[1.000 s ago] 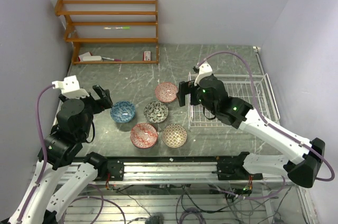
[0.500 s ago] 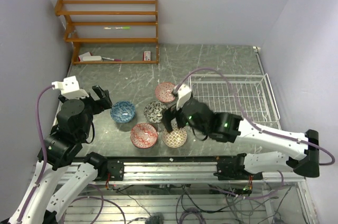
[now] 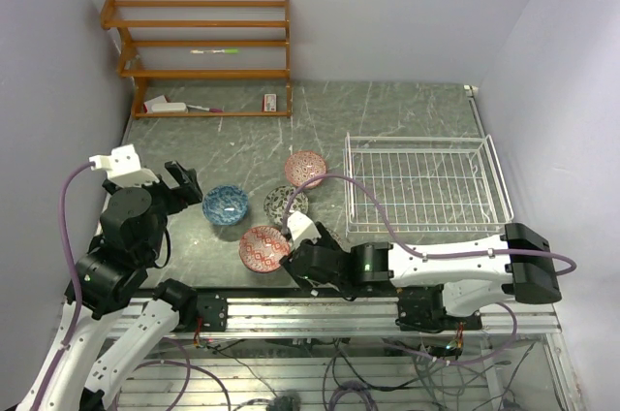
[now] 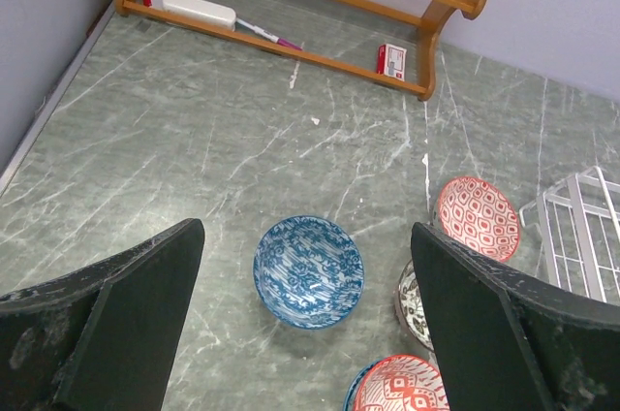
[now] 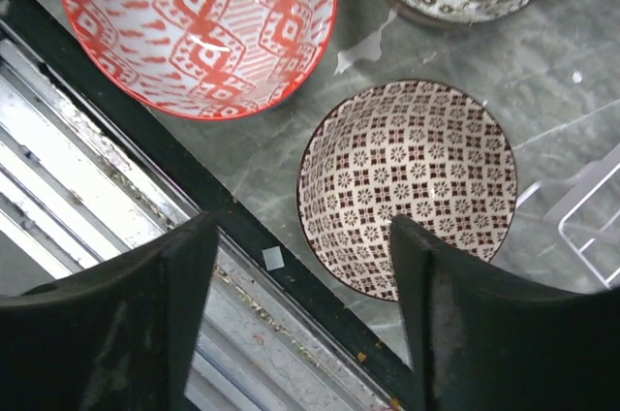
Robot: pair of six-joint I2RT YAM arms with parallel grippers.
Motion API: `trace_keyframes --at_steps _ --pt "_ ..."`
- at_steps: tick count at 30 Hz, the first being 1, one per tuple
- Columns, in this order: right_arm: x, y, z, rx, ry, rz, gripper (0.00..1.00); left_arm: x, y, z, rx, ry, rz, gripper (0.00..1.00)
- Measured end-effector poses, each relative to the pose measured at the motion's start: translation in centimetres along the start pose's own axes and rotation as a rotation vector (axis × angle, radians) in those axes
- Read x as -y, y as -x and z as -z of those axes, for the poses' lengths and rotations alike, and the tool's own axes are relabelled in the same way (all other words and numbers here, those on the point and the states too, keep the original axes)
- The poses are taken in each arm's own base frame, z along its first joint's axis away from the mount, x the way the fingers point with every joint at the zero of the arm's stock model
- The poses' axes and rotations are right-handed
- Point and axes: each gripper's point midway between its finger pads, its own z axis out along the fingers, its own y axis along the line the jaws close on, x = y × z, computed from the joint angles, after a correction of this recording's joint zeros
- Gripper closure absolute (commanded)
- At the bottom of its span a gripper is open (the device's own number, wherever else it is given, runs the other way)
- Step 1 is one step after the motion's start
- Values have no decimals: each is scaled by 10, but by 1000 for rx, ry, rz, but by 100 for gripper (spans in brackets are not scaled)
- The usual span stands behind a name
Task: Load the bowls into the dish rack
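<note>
Four bowls show from above: blue (image 3: 225, 205), black-and-white (image 3: 284, 202), pink (image 3: 305, 169) and red (image 3: 263, 248). The white wire dish rack (image 3: 426, 183) stands to their right with no bowl in it. My right gripper (image 3: 298, 264) hangs low at the table's front edge, and its arm hides the beige-brown bowl from above. In the right wrist view that bowl (image 5: 407, 188) sits just ahead of the open right gripper (image 5: 300, 319). One finger overlaps its near rim and the other is over the front rail. My left gripper (image 4: 305, 329) is open high up to the left of the blue bowl (image 4: 308, 270).
An orange wooden shelf (image 3: 203, 57) with small items stands at the back left. The metal front rail (image 5: 87, 198) runs right beside the red bowl (image 5: 194, 23) and the beige-brown bowl. A corner of the rack (image 5: 591, 212) lies close to the right of that bowl.
My right arm swung from above the rack down to the front edge over the beige-brown bowl, and its jaws narrowed slightly. The left arm barely shifted.
</note>
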Motion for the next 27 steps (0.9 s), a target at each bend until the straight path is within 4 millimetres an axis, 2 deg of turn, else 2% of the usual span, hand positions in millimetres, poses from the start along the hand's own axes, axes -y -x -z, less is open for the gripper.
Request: trace_keyframes --at_steps 8,11,19,20,24,27 --pt "-9 -23 -18 -60 15 18 42 -1 -3 0 -6 2 3 1" --pt "-10 -29 -23 -73 13 30 50 -1 -4 0 -10 4 1 1" --pt "-8 -40 -38 -102 -9 51 52 -2 -7 -1 -17 6 -3 1" --pt "-8 -41 -40 -103 -12 50 54 -2 -8 -1 -20 7 -5 1" --pt "-5 -45 -44 -115 -27 60 74 -3 -11 -1 -26 10 -8 1" --pt "-3 -51 -49 -130 -46 70 83 -3 -13 -2 -31 12 -12 1"
